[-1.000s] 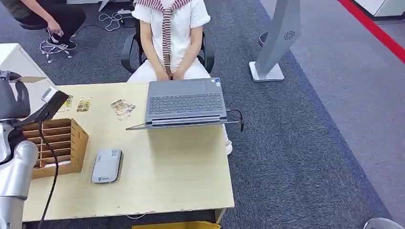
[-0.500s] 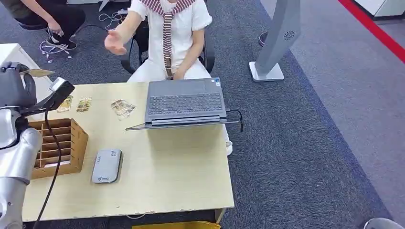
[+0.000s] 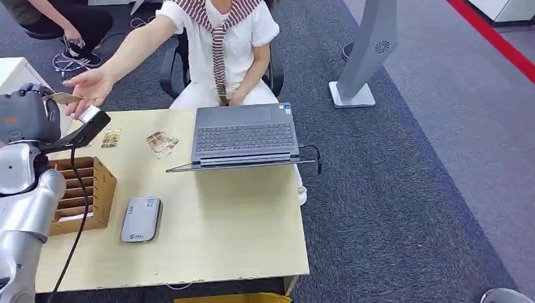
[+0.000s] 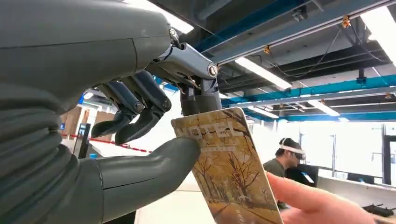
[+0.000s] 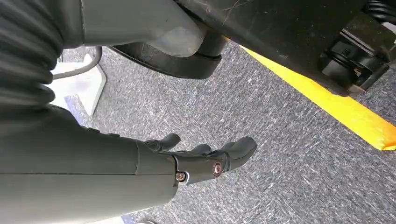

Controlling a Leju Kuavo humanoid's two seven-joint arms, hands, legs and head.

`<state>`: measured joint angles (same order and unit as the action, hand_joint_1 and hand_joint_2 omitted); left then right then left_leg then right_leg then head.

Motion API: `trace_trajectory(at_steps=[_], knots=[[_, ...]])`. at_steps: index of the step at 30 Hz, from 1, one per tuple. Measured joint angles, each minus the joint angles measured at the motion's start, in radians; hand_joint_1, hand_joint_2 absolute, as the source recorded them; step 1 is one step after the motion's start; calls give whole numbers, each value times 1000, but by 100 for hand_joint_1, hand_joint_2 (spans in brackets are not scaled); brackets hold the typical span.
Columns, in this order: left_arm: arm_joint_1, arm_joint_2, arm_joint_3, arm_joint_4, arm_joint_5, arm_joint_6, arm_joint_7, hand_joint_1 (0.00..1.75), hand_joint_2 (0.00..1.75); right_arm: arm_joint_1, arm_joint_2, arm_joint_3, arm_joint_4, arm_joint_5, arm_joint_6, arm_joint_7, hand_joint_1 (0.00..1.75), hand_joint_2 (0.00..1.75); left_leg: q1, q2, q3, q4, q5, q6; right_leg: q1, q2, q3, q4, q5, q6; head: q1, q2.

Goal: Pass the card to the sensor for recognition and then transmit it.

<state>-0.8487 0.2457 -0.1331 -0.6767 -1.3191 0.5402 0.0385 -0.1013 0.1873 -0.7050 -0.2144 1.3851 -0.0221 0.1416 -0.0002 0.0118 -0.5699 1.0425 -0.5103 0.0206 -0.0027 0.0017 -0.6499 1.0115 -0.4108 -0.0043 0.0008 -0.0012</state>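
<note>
Left hand [image 3: 25, 117]: raised at the far left corner of the desk [image 3: 240, 221], its thumb and one of the fingers [image 4: 201, 93] pinching the card [image 4: 231, 168], the remaining fingers curled clear of it. Card: printed with an autumn-tree picture and the word HOTEL, held off the desk, its free end pointing toward a person's hand [image 3: 91, 88]. Person's hand: palm open, reaching across from a seated person in a white top [image 3: 221, 44]; whether it touches the card cannot be told, though a fingertip lies just beside the card's edge in the left wrist view. Right hand [image 5: 205, 158]: hanging over grey carpet [image 5: 289, 140], fingers loosely apart and holding nothing. Sensor [image 3: 141, 219]: flat grey unit lying on the desk near its front left. Wooden slotted box [image 3: 85, 196]: just left of the sensor. Laptop [image 3: 246, 136]: open at the far edge, its screen standing up. Loose cards [image 3: 161, 143]: lying on the desk left of the laptop.
</note>
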Motion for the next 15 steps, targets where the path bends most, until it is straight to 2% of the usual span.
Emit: trace_trajectory(at_steps=[11, 12, 13, 14, 15], knots=[[10, 2, -6, 1, -2, 11, 2, 175, 175, -1, 0, 5, 0, 0, 0, 13, 0, 175, 0, 0, 0, 0, 0, 0, 0, 0, 0, 0, 0, 0, 0, 0], [12, 3, -6, 1, -3, 10, 2, 148, 175, -1, 0, 5, 0, 1, 0, 13, 0, 175, 0, 0, 0, 0, 0, 0, 0, 0, 0, 0, 0, 0, 0, 0], [14, 3, -6, 1, -6, 10, 3, 61, 175, -1, 0, 5, 0, 0, 0, 13, 0, 175, 0, 0, 0, 0, 0, 0, 0, 0, 0, 0, 0, 0, 0, 0], [16, 5, -8, 1, -13, 9, 6, 0, 175, -1, 0, 5, 0, 0, 0, 13, 0, 175, 0, 0, 0, 0, 0, 0, 0, 0, 0, 0, 0, 0, 0, 0], [19, 6, -10, 1, -17, 9, 11, 0, 175, -1, 0, 5, 0, 0, 0, 13, 0, 175, 0, 0, 0, 0, 0, 0, 0, 0, 0, 0, 0, 0, 0, 0]])
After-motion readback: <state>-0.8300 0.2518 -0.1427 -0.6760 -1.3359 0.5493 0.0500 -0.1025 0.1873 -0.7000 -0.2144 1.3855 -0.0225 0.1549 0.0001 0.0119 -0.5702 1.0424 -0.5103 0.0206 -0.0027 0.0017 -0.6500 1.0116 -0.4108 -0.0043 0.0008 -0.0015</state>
